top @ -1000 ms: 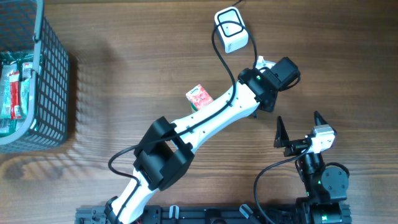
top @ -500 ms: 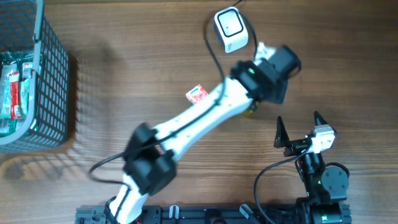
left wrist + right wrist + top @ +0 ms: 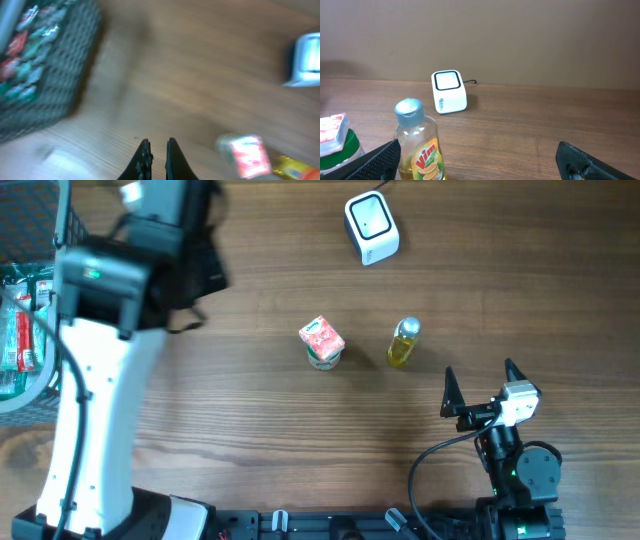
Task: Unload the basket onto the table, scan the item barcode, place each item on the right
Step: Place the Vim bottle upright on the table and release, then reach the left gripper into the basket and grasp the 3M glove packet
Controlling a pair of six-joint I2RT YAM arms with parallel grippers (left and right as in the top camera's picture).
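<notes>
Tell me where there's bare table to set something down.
Bare wooden tabletop lies between the white left arm and the red-topped carton, and right of the white box scanner. Crowded: between carton and yellow bottle, and inside the dark wire basket.

"Vim" on bottle (image 3: 417, 145) label, red letters. Blue txt on scanner (image 3: 449, 92) side too small to read.

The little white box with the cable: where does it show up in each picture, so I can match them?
Overhead: the white box sits near the top edge, right of centre.
Left wrist: it is blurred and cut off by the right edge, in the upper half.
Right wrist: it stands left of centre, in the middle distance.
Shared landmark: the red-and-white carton, at bottom right in the left wrist view and at the left edge in the right wrist view.
</notes>
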